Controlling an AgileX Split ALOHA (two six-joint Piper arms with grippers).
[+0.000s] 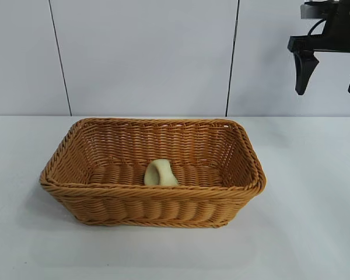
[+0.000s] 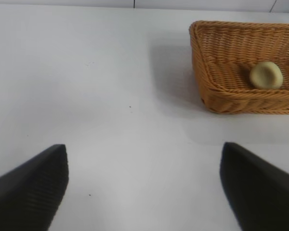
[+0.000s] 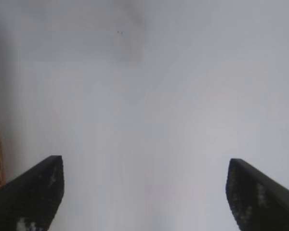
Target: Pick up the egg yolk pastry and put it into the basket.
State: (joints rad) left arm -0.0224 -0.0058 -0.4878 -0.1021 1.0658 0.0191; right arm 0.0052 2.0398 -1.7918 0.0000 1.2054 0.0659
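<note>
Pastry (image 1: 160, 174) reads as a small pale yellow-cream lump, smooth and matte. I see it lying on the floor of the basket (image 1: 151, 207), near the middle and close behind the front wall. The basket is golden-brown woven wicker, rectangular, with sloping sides and a braided rim. It stands on the white worktop (image 1: 315, 221).

In the exterior view the front rim cuts off the pastry's lower edge. A raised fold or ridge shows on its upper face; I cannot make out the shape exactly. The right wrist view shows mostly bare worktop, with only a sliver of wicker at one edge. The right arm is cut off by the frame at the upper right of the exterior view. The left arm does not appear there at all.

I read the right gripper (image 1: 329, 73) as high above the worktop, beyond the basket's right end and well apart from the pastry, fingers spread and holding nothing. The left gripper (image 2: 144, 192) is also spread and empty, over bare worktop, with the basket and pastry well apart from it.
</note>
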